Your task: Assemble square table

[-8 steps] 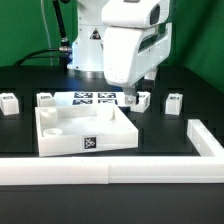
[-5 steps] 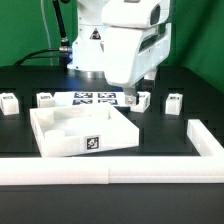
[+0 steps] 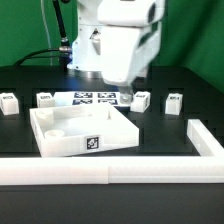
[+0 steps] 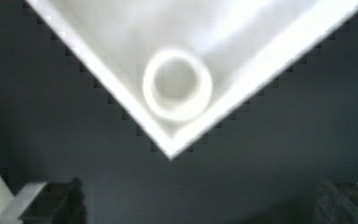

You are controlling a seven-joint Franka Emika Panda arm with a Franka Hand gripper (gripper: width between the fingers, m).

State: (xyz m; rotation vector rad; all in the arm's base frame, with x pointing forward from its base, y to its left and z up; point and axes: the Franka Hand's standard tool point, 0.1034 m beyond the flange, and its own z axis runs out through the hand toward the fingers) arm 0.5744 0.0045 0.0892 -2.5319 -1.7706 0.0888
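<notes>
Between the two dark fingers of the pincer we see nothing but bare black bench: the jaws are spread wide, released, holding nothing and touching nothing. Facing that gap in the wrist view, one corner of the square table top points toward the pincer, its tip apart from both fingers with a band of bench between; a round corner socket sits inside that corner, blurred

From the exterior view, the arm hangs above the top's far corner at the exterior view's right, and the pincer's fingers show below its white housing. The top lies flat on the bench, rim up, a tag on its near wall. Beyond its far rim four legs stand in a row: a first leg and second leg at the exterior view's left, then the marker board, then a third leg just beside the board's end and a fourth leg further right

We note the border rail along the near edge, a narrow strip of bench before the top's near wall; it turns back at the exterior view's right, and the widest open bench lies between that turn and the top
</notes>
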